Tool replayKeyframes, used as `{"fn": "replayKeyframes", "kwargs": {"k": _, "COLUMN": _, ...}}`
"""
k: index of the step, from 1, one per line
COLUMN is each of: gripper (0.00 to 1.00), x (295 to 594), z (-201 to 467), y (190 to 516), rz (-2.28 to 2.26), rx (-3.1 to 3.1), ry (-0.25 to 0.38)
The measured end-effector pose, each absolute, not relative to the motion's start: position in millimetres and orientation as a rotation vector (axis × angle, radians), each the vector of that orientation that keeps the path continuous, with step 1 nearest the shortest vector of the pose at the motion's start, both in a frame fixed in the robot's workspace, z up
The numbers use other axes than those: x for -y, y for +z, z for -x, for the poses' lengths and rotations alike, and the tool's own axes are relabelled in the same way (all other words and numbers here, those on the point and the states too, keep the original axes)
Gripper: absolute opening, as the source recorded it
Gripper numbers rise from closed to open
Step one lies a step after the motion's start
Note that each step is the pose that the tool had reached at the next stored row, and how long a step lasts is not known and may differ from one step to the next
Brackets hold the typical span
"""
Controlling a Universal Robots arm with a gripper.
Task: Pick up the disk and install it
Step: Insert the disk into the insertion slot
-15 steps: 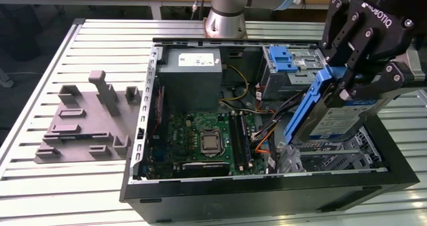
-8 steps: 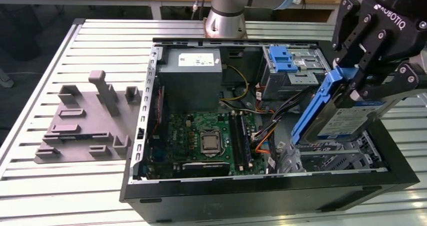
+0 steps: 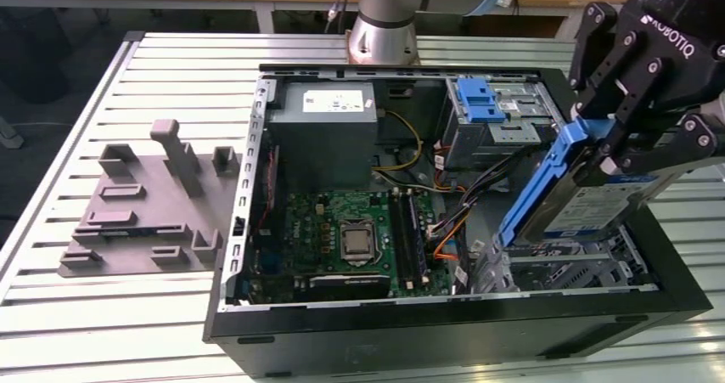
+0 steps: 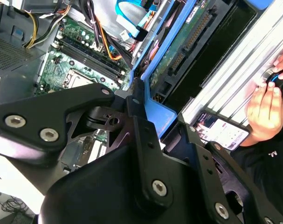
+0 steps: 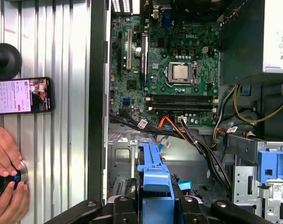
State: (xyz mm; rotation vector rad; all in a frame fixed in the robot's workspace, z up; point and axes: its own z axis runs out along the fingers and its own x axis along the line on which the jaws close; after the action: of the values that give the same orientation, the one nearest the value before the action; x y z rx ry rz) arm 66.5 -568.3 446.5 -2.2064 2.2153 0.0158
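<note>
Open black tower case (image 3: 453,332) lies sideways on the slatted metal table (image 3: 159,77); inside, a green motherboard (image 3: 323,222), grey power-supply box with white sticker (image 3: 328,124), grey metal cage with blue latch (image 3: 515,128); grey plastic fixture (image 3: 142,205) beside the case, at the exterior view's left; lit smartphone (image 5: 21,95) on the table.

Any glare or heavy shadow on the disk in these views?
Exterior view: even light, no glare on the disk in the gripper. Second wrist view: its underside is shaded, the table slats beside it bright. First wrist view: motherboard evenly lit, table pale.
</note>
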Motion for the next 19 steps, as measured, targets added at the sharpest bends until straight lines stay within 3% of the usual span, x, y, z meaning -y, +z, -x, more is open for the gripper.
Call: {"fn": "replayKeyframes", "kwargs": {"k": 19, "gripper": 0.36, "x": 569.1, "z": -69.4, "y": 436.0, "rz": 2.206, "rx": -2.215, "ry": 0.016}}
